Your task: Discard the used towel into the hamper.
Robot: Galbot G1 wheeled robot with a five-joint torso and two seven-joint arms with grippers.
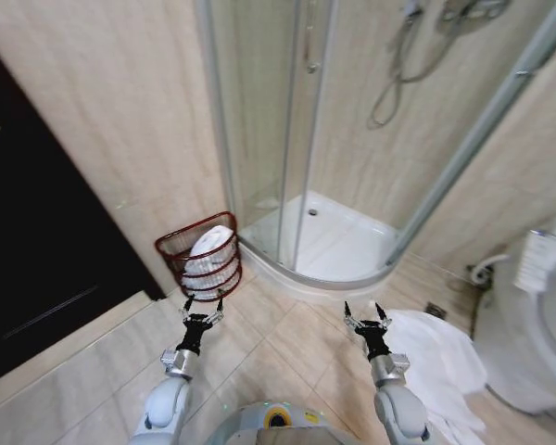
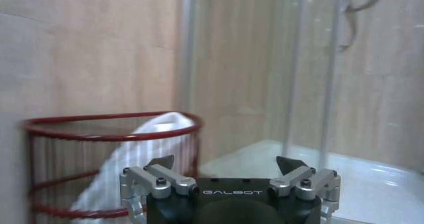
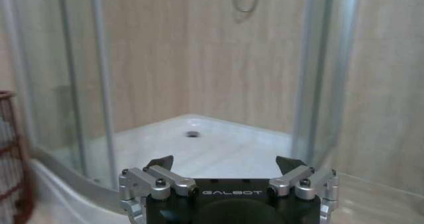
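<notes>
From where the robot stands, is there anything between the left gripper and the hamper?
Nothing visible. The open left gripper hangs empty just short of the hamper, with bare floor tile between them. The hamper already holds a white towel. The right gripper hovers open beside white cloth on the floor.

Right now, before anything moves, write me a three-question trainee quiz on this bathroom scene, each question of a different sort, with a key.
1. True or false: the hamper already holds white cloth.
2. Multiple choice: the white towel on the floor lies nearest which claw? A) the left claw B) the right claw C) it lies midway between them
3. Fill in: the hamper stands on the floor between the dark doorway and the ______.

Key:
1. True; white cloth shows through its ribbed side.
2. B; the towel spreads just beyond the right claw, on the robot's right side.
3. Shower stall.

Both claws are open and hold nothing.
</notes>
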